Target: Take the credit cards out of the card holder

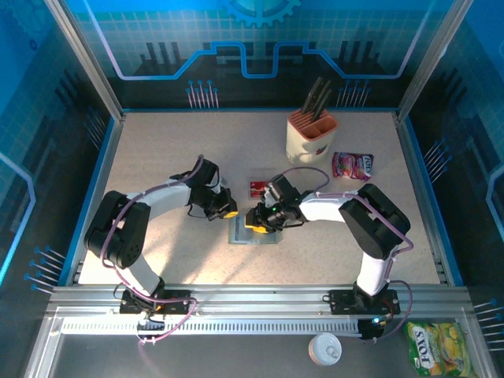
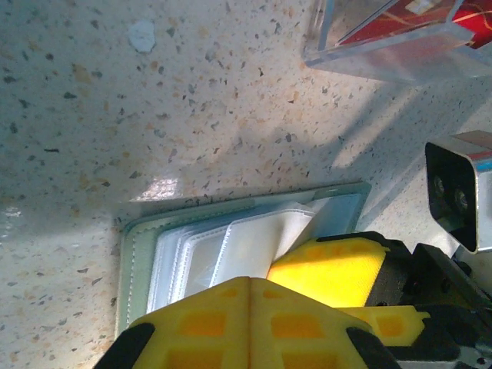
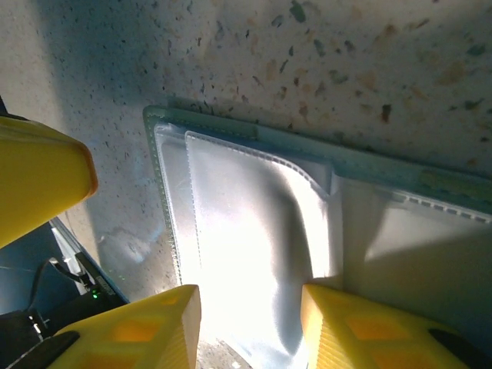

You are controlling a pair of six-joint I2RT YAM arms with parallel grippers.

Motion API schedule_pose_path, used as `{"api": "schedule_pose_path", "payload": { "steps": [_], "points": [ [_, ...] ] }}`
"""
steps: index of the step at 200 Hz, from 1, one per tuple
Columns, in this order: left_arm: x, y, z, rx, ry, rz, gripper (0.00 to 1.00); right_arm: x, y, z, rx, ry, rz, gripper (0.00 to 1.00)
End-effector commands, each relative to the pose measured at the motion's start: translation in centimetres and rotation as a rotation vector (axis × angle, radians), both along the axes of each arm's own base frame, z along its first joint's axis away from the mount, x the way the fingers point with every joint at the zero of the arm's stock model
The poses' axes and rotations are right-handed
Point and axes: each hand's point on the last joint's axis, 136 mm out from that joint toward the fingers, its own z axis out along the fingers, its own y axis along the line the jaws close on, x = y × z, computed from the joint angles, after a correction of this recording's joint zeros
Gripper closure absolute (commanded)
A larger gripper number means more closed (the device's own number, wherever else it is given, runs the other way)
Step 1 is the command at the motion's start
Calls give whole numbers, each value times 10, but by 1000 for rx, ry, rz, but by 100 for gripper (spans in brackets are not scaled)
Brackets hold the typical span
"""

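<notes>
Top external view: the card holder (image 1: 252, 238) lies open and flat on the speckled table (image 1: 157, 157), with both arms bent in over it. The left gripper (image 1: 226, 211) hangs just off the holder's far-left corner, and the right gripper (image 1: 257, 222) is down on its far edge. Beyond the holder, close to it, the red credit cards (image 1: 258, 187) rest in a clear tray (image 2: 369, 58). Farther off beyond it to the right stand a cream knife block (image 1: 309, 135) and a pink snack packet (image 1: 352, 165). From the left wrist, the left gripper (image 2: 250, 307) has its yellow fingers pressed together along one seam with nothing between them, poised above the holder's green rim (image 2: 134, 269). A red card (image 2: 400, 27) shows inside the tray, up past the holder. From the right wrist, the right gripper (image 3: 250, 323) stands part-way apart, its fingertips (image 3: 138, 330) set on either side of a strip of the holder's clear plastic sleeves (image 3: 254, 223), one of which curls upward. No firm pinch can be made out, and it cannot be told whether the sleeves hold a card. A yellow finger (image 3: 38, 184) of the left gripper sits just beside the holder's edge (image 3: 246, 127).
</notes>
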Motion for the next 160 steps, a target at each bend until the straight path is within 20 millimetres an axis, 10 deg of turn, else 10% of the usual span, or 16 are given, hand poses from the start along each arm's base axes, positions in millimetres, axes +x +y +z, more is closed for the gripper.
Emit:
{"api": "schedule_pose_path", "payload": {
  "steps": [1, 160],
  "points": [
    [-2, -7, 9, -56, 8, 3, 93, -3, -13, -5, -6, 29, -34, 59],
    [-35, -25, -14, -108, 87, -28, 74, -6, -29, -13, -51, 54, 7, 59]
  ]
}}
